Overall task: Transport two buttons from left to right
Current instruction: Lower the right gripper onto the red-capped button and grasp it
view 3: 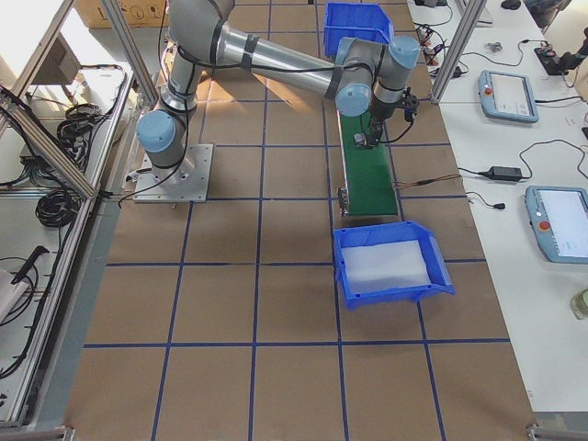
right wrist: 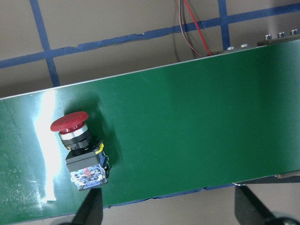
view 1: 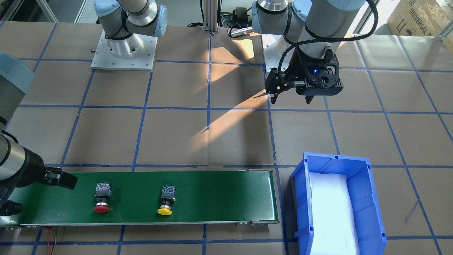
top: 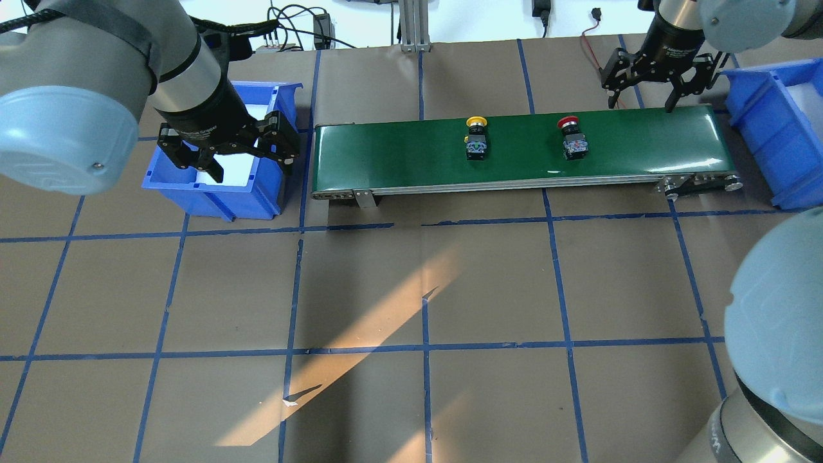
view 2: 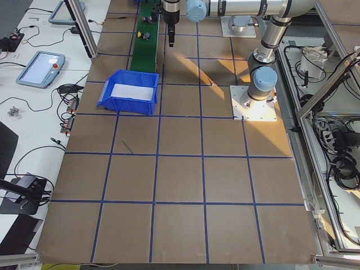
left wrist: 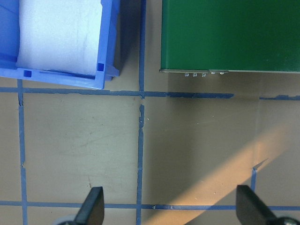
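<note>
Red button (top: 572,136), yellow button (top: 476,136), caps away from robot; left end effector (top: 251,166), right end effector (top: 642,103) wide

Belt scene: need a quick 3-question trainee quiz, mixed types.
1. True or false: the red button and yellow button both lie on the belt.
2. Which button is nearer the right gripper? A red, B yellow.
3. Does the left gripper or the right one hold anything?
Key: 1 true; 2 A; 3 no, both are open and empty.
</note>
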Tool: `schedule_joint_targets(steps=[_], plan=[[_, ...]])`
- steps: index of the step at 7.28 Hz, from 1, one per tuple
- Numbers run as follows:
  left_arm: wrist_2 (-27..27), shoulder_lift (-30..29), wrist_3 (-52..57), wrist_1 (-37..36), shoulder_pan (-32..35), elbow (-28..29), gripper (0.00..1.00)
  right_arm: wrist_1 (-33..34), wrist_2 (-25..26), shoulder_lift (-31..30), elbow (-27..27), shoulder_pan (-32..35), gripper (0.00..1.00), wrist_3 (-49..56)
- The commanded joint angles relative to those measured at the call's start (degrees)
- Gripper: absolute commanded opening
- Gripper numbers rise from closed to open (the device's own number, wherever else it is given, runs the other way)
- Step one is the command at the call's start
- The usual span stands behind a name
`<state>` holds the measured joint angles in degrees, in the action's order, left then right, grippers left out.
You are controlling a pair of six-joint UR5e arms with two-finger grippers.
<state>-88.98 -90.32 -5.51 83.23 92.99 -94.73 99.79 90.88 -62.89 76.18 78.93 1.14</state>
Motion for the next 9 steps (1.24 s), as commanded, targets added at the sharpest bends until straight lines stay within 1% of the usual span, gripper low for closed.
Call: schedule_joint_targets(steps=[1, 2, 4, 6, 7, 8, 9], plan=[[0.03, 0.05, 0.07, 0.00, 0.00, 0.07, 1.00, 0.41, 0.00, 0.48, 0.19, 0.00, 0.99, 0.00], [0.03, 0.05, 0.07, 0.00, 0.00, -0.02, 1.00, 1.71, 0.00, 1.09, 0.19, 0.00, 0.97, 0.00], [-0.06, -0.04, 0.15, -0.09, 0.00, -0.01, 1.00, 1.99, -0.52, 1.36, 0.37, 0.26, 0.97, 0.61], [0.03, -0.21, 0.07, -0.26, 0.00, 0.07, 1.00, 2.95, -0.62, 1.28, 2.12, 0.78, 0.97, 0.88], [0.03, -0.04, 0.07, -0.26, 0.00, 0.16, 1.00, 4.61, -0.53, 1.02, 4.39, 2.61, 0.97, 0.88], [0.03, -0.12, 0.15, -0.26, 0.00, 0.42, 1.00, 7.93, -0.62, 1.36, 5.37, 3.33, 0.97, 0.53], [0.03, -0.04, 0.07, -0.26, 0.00, 0.07, 1.00, 8.40, -0.62, 1.45, 5.47, 3.34, 0.96, 0.62]])
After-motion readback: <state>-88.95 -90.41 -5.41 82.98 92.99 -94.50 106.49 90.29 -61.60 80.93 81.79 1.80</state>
